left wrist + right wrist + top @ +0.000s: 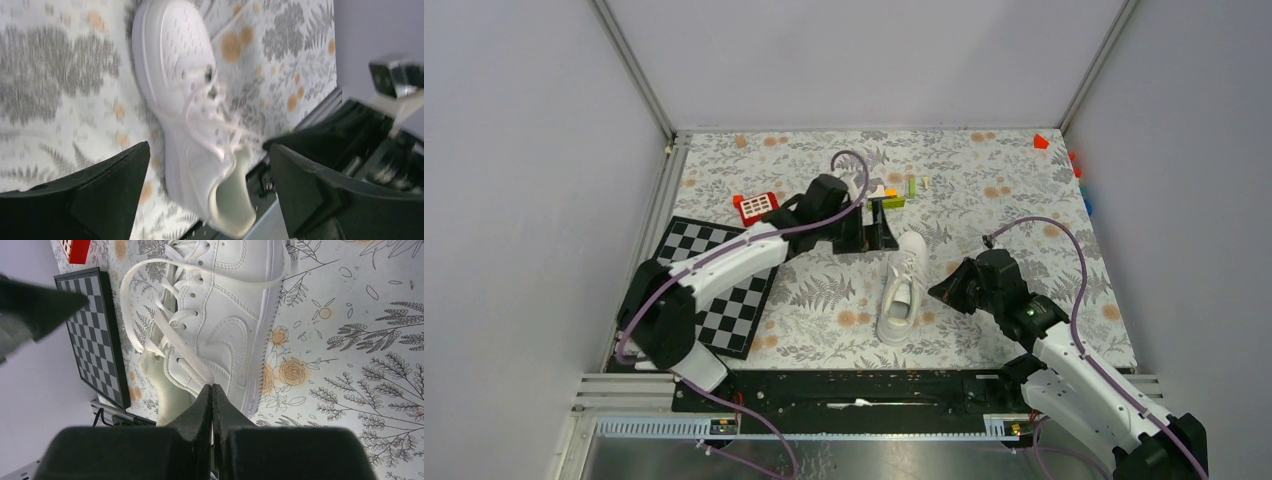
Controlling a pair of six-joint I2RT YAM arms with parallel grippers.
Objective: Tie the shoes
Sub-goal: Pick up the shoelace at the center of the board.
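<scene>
The white sneaker (902, 288) lies on the flowered cloth, toe to the far side, heel opening toward the arms. My left gripper (879, 228) hangs just beyond its toe, open; in the left wrist view the shoe (180, 90) shows, blurred, below the wide gap between the fingers (107, 185), with nothing held. My right gripper (946, 290) sits at the shoe's right side. In the right wrist view it (211, 386) is shut, and a white lace (187, 352) runs from the eyelets straight into its tips. Another lace (240, 282) loops loosely across the shoe (235, 315).
A black-and-white chequered board (724, 285) lies left of the shoe, under the left arm. A red toy (756, 206) and small coloured blocks (894, 190) sit behind the left gripper. A red piece (1041, 141) lies at the far right corner. Grey walls enclose three sides.
</scene>
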